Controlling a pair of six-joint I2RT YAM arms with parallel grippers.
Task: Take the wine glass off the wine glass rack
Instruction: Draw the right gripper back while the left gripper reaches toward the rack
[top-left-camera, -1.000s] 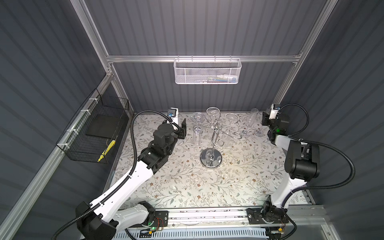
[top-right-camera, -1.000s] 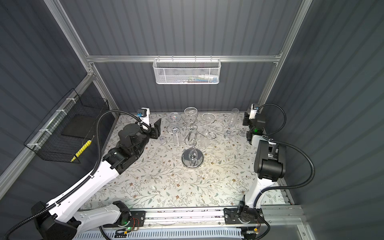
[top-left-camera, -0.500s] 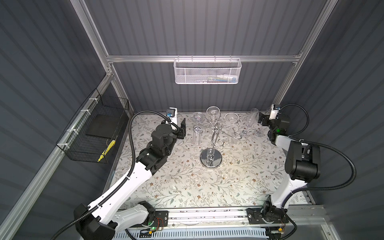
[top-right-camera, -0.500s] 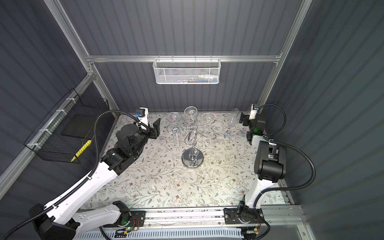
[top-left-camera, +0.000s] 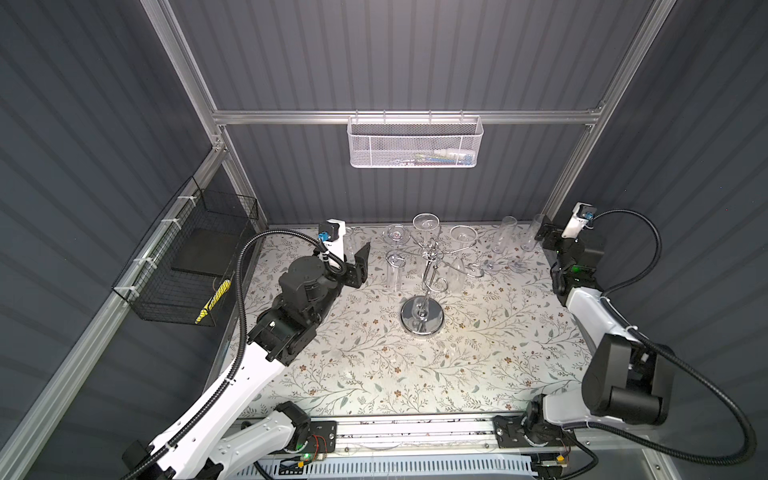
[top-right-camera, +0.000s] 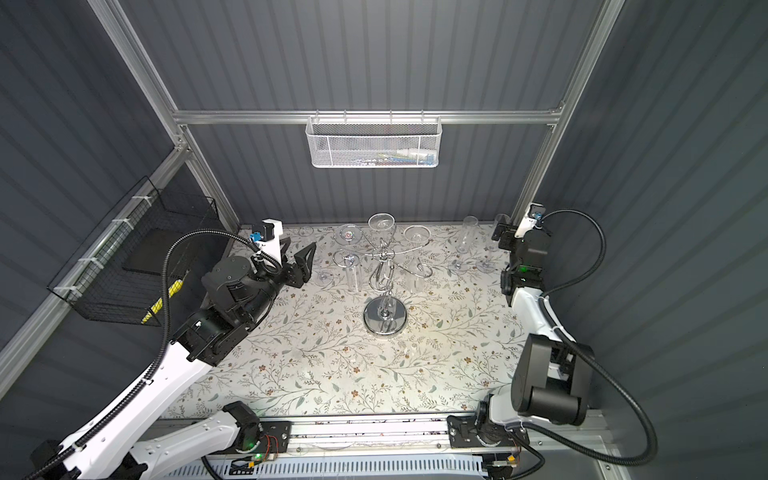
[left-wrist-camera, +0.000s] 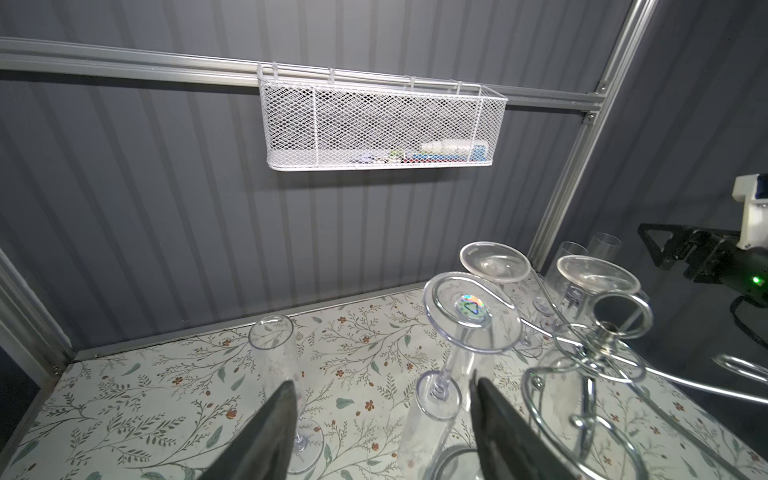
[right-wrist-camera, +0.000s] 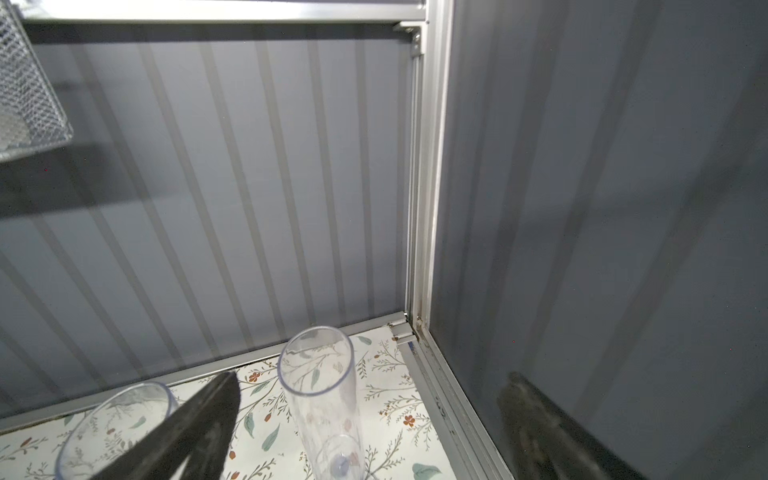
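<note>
The chrome wine glass rack (top-left-camera: 422, 320) (top-right-camera: 385, 320) stands mid-table on its round disc base. Several clear wine glasses hang upside down from its scroll arms. The nearest hanging glass (top-left-camera: 393, 272) (left-wrist-camera: 424, 428) is just ahead of my left gripper (top-left-camera: 354, 254) (top-right-camera: 297, 250) (left-wrist-camera: 382, 388), which is open and holds nothing. Close by its left finger (left-wrist-camera: 270, 428) stands an upright flute (left-wrist-camera: 272, 345). My right gripper (top-left-camera: 541, 233) (right-wrist-camera: 372, 382) is wide open in the back right corner. An upright flute (right-wrist-camera: 320, 395) (top-left-camera: 533, 232) stands free between its fingers.
A second upright flute (top-left-camera: 505, 237) (right-wrist-camera: 116, 419) stands beside the corner one. A white mesh basket (top-left-camera: 415, 141) hangs on the back wall and a black wire basket (top-left-camera: 187, 266) on the left wall. The corner post (right-wrist-camera: 424, 187) is close to the right gripper.
The right gripper has opened wide, let go of the corner flute and moved well up and to the right. The left gripper has opened a little more and barely shifted.
</note>
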